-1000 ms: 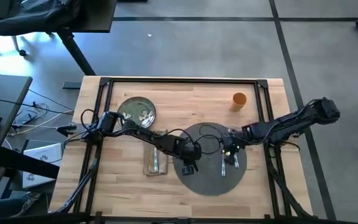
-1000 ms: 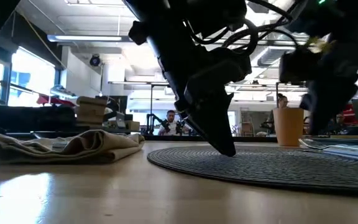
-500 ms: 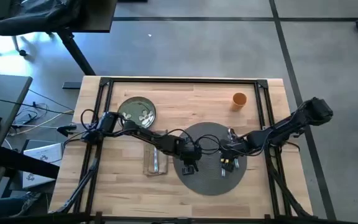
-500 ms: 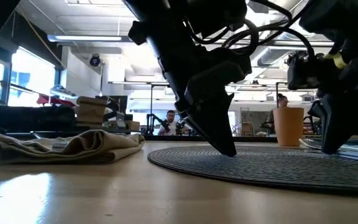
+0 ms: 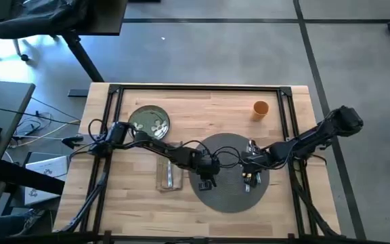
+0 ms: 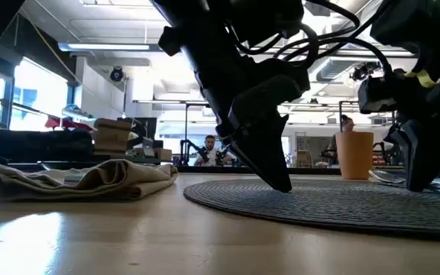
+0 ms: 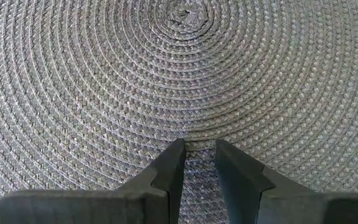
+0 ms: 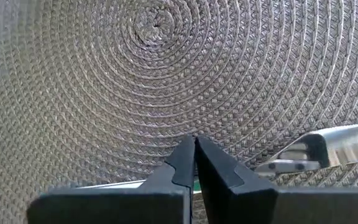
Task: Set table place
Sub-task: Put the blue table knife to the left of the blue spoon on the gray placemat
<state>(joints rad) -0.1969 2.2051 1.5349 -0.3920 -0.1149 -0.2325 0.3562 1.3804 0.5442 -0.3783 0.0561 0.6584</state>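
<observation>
Resting on the mat (image 5: 229,193), the left gripper (image 7: 199,155) stands narrowly parted, holding nothing. The right gripper (image 8: 195,152) is pinched together beside the cutlery (image 8: 328,149).

Grey spiral-woven mat (image 5: 230,173); orange cup (image 5: 261,108); plate (image 5: 149,122) seemingly green

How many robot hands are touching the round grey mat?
2. The left hand presses on the mat at its left part, near the napkin. The right hand is on its right part, by the cutlery.
</observation>
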